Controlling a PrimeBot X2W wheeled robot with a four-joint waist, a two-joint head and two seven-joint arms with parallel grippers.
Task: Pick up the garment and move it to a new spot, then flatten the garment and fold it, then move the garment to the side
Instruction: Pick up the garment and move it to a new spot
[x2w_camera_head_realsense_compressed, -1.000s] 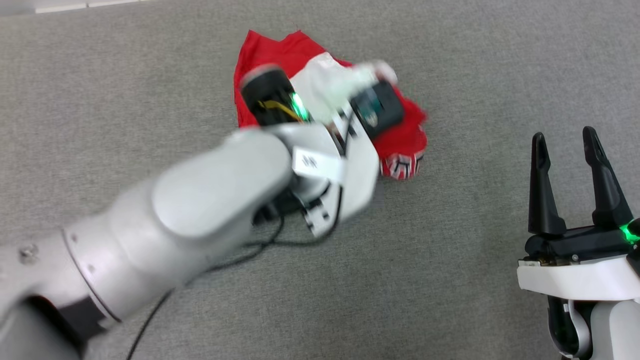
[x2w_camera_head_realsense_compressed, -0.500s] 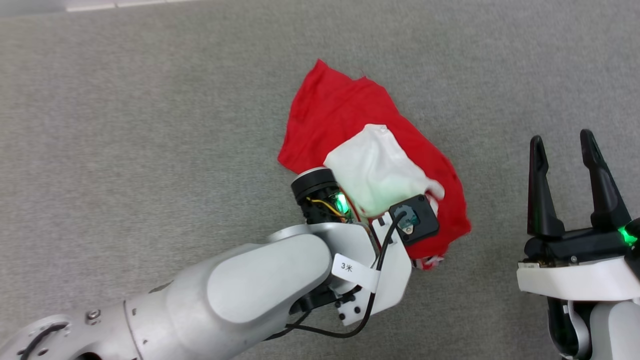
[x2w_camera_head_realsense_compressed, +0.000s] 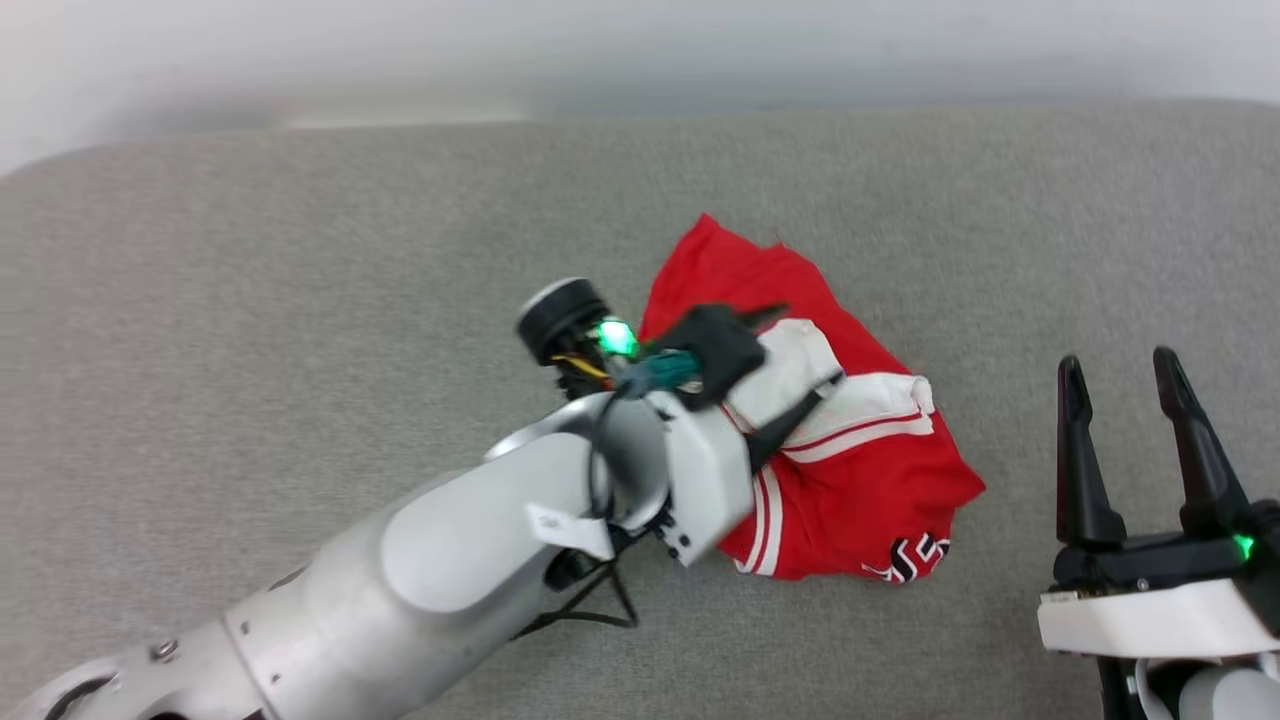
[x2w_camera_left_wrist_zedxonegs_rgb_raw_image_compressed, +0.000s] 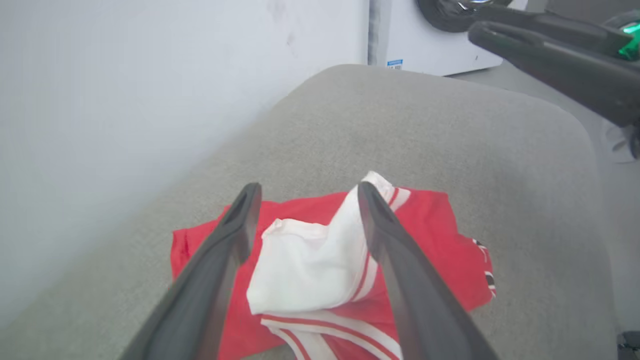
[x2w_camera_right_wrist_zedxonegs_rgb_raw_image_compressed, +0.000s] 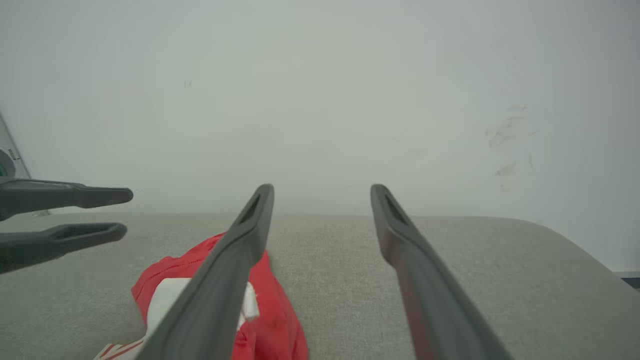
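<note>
The garment (x2w_camera_head_realsense_compressed: 860, 480), a red jersey with white sleeve ends and striped trim, lies crumpled on the grey padded surface (x2w_camera_head_realsense_compressed: 300, 300). My left gripper (x2w_camera_head_realsense_compressed: 810, 345) hangs over its white sleeve (x2w_camera_left_wrist_zedxonegs_rgb_raw_image_compressed: 305, 265), open, with nothing gripped between its fingers. In the left wrist view the left gripper (x2w_camera_left_wrist_zedxonegs_rgb_raw_image_compressed: 308, 190) frames that sleeve from above. Black-and-white lettering (x2w_camera_head_realsense_compressed: 915, 555) peeks out at the garment's near edge. My right gripper (x2w_camera_head_realsense_compressed: 1118, 362) stands open to the right of the garment, apart from it. In the right wrist view the right gripper (x2w_camera_right_wrist_zedxonegs_rgb_raw_image_compressed: 322, 190) points at the wall, with the garment (x2w_camera_right_wrist_zedxonegs_rgb_raw_image_compressed: 280, 310) at lower left and the left gripper (x2w_camera_right_wrist_zedxonegs_rgb_raw_image_compressed: 125, 213) at the left edge.
A pale wall (x2w_camera_head_realsense_compressed: 640, 50) rises just behind the surface's rounded far edge (x2w_camera_head_realsense_compressed: 640, 110). A white cabinet or appliance (x2w_camera_left_wrist_zedxonegs_rgb_raw_image_compressed: 430, 45) stands beyond the surface's end. The right gripper's fingers (x2w_camera_left_wrist_zedxonegs_rgb_raw_image_compressed: 550, 55) cross the top right of the left wrist view.
The left gripper has opened and let go of the garment, which now lies in a heap. The head camera has tilted up, bringing the wall into view. The right gripper stays open.
</note>
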